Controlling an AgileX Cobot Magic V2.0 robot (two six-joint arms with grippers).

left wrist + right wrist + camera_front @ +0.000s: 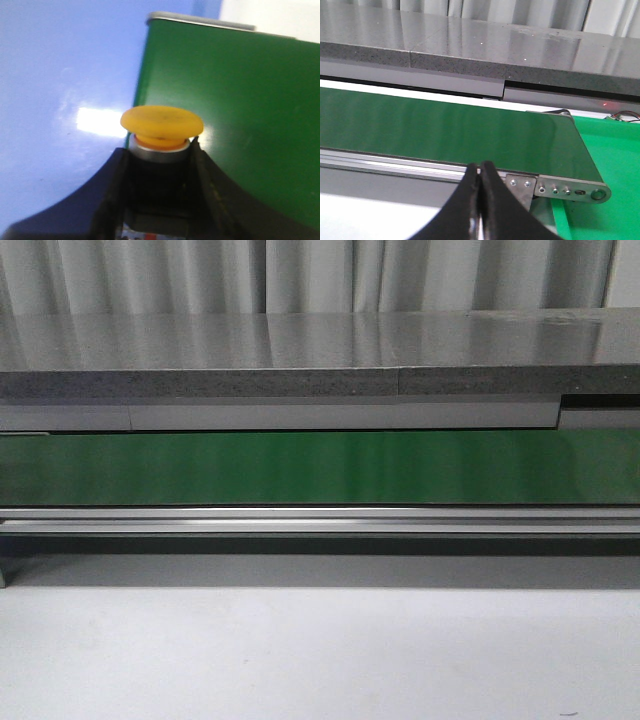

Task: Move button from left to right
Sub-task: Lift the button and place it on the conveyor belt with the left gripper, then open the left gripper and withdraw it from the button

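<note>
Left wrist view fills with the button (162, 127): its round orange-yellow cap sits above a silver collar and a black body, and that body is clamped between the two black fingers (112, 195) of the left gripper (160, 175), which press against it on both sides. Behind the cap lie a green conveyor belt (235, 115) and, beside it, a pale blue-tinted surface (60, 100) with a bright glare patch. Right wrist view shows the right gripper (479, 172) with its dark fingers pressed together, nothing between them, poised near the rounded end of the belt and its metal side rail (555, 190). Front view shows only the long green belt, a grey stone-like counter (300, 350) behind it, and a white table (300, 650); neither arm appears there.
</note>
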